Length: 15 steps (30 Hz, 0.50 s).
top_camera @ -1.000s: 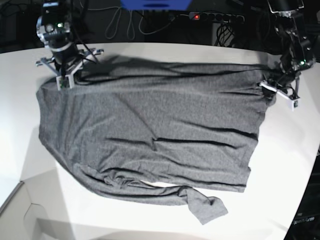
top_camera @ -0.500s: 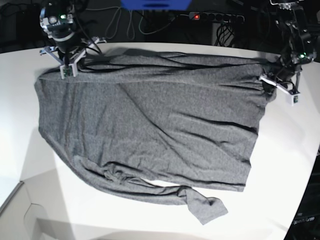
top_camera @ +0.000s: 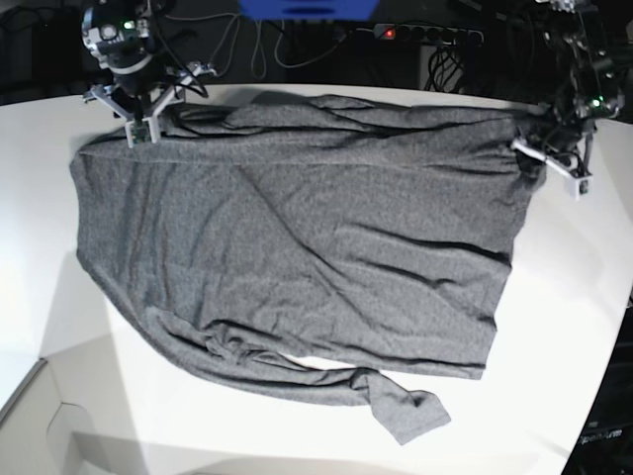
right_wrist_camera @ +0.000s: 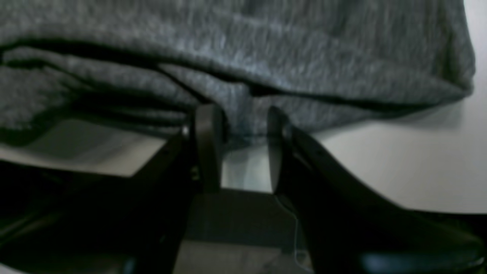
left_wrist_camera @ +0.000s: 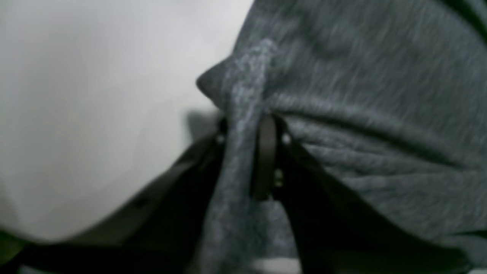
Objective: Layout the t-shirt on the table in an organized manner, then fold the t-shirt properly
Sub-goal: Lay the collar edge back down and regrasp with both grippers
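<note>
The dark-grey t-shirt (top_camera: 297, 247) lies spread across the white table (top_camera: 554, 327), its far edge rumpled and one sleeve (top_camera: 406, 411) trailing at the front. My left gripper (top_camera: 544, 158) is at the shirt's far right corner. In the left wrist view a ridge of t-shirt (left_wrist_camera: 243, 95) fills the narrow gap of that gripper (left_wrist_camera: 245, 133), still pinched. My right gripper (top_camera: 141, 121) is at the far left corner. In the right wrist view its jaws (right_wrist_camera: 241, 125) stand apart, with the t-shirt (right_wrist_camera: 243, 57) edge lying at the fingertips and bare table showing between them.
Behind the table's far edge run cables, a power strip (top_camera: 425, 35) with a red light and a blue object (top_camera: 307, 8). The table's curved edge runs down the right side, and its corner drops off at the front left (top_camera: 25, 416).
Both grippers moved toward the far edge, drawing the shirt's far edge with them. The right gripper's jaws have parted. The left corner now lies flatter.
</note>
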Each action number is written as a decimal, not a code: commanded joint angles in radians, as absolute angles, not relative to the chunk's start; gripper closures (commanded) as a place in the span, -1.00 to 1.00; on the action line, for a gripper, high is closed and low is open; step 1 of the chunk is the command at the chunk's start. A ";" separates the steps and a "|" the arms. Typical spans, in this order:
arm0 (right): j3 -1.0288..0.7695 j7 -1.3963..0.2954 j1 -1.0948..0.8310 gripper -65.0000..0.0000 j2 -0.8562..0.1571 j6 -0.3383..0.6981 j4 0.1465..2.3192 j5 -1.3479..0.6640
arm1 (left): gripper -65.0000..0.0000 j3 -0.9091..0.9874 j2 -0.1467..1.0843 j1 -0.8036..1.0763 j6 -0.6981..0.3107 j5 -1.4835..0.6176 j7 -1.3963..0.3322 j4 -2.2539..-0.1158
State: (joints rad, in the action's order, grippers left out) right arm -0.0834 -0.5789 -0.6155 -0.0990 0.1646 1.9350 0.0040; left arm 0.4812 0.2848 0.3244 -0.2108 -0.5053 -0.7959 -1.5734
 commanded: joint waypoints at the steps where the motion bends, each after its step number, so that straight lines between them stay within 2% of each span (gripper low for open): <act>1: -0.088 -0.570 -0.622 0.36 -0.101 0.163 1.952 0.005 | 0.58 0.489 0.300 0.315 -0.214 -0.515 -0.776 -1.604; 7: -0.088 -0.564 -0.624 0.35 -0.087 0.163 1.952 0.005 | 0.42 0.490 0.305 0.332 -0.214 -0.513 -0.776 -1.604; 9: -0.087 -0.562 -0.624 0.25 -0.087 0.163 1.952 0.005 | 0.33 0.490 0.306 0.332 -0.214 -0.513 -0.776 -1.600; 13: -0.082 -0.562 -0.624 -0.05 -0.087 0.163 1.952 0.005 | -0.03 0.490 0.306 0.332 -0.214 -0.513 -0.776 -1.607; 15: -0.084 -0.562 -0.624 -0.13 -0.087 0.163 1.952 0.005 | -0.26 0.490 0.308 0.332 -0.214 -0.513 -0.776 -1.612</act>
